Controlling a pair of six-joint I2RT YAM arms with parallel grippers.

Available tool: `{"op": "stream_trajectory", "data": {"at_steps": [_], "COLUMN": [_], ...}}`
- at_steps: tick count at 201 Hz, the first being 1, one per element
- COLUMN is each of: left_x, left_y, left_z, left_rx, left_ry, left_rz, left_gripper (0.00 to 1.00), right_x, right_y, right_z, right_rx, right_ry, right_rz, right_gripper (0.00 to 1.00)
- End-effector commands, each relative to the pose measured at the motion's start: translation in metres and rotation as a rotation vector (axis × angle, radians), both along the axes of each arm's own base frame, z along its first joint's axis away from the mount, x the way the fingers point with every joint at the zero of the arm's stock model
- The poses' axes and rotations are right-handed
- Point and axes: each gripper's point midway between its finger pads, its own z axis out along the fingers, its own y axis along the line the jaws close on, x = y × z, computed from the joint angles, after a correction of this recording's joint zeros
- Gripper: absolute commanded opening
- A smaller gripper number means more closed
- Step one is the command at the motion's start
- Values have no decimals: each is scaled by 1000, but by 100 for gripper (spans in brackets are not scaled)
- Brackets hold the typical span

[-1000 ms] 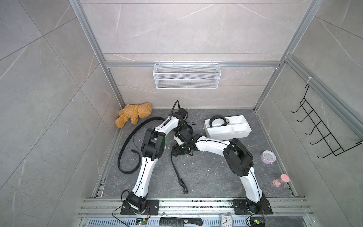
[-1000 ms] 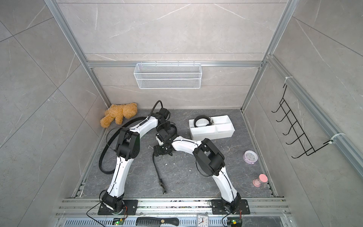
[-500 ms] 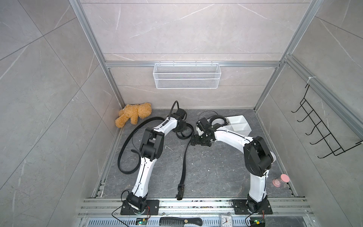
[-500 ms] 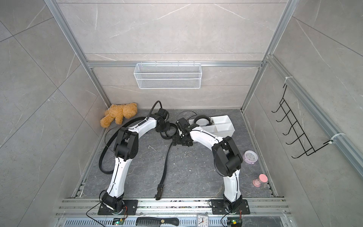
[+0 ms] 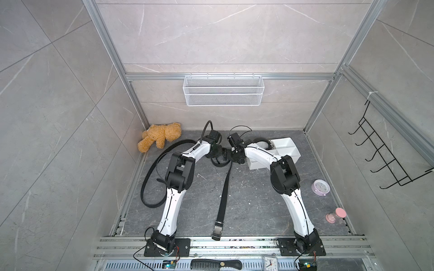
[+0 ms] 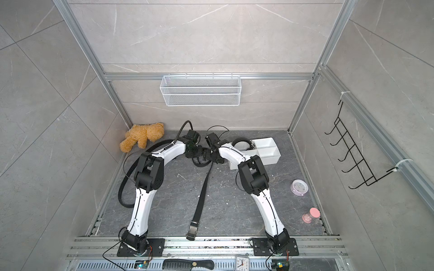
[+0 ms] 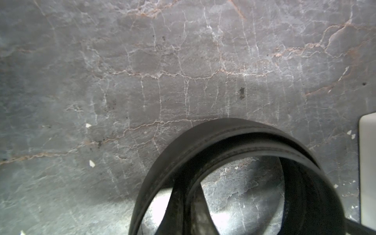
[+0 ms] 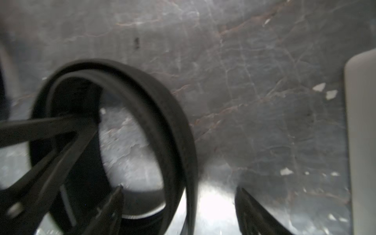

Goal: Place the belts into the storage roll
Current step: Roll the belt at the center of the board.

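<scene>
Dark grey marble desk [image 5: 258,199] carries the white storage roll [image 5: 281,143]. Well away from the storage roll, past my left arm, a loose belt [image 5: 179,144] sprawls in a wide loop. A half-coiled belt [image 5: 225,187] stands on edge just beside the storage roll, its tail trailing away. A coiled belt [image 6: 242,140] sits in the storage roll's end compartment. My left gripper [image 8: 94,123] is pinched on the half-coiled belt's inner wrap. My right gripper [image 8: 179,188] stands apart, astride its wall.

No readable text; white clock [image 5: 270,265] dial numerals too small (lilac clock [image 5: 319,187] likewise).
</scene>
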Motion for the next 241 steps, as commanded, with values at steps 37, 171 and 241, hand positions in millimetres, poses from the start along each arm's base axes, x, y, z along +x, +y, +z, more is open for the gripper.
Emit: {"op": "stream_trajectory", "data": {"at_steps": [37, 171, 241], "left_x": [-59, -173, -252], "left_y": [-8, -11, -31], "left_z": [-45, 82, -12], "left_rx": [35, -8, 263], "left_ry": [237, 3, 163], "left_rz": [-102, -264, -345], "left_gripper": [20, 89, 97], "right_x": [-11, -71, -66], "right_y": [-13, -35, -33], "right_z": [-46, -43, -43], "right_rx": [-141, -171, -168], "right_ry": [154, 256, 254], "right_rz": [-30, 22, 16], "right_gripper": [42, 14, 15]}}
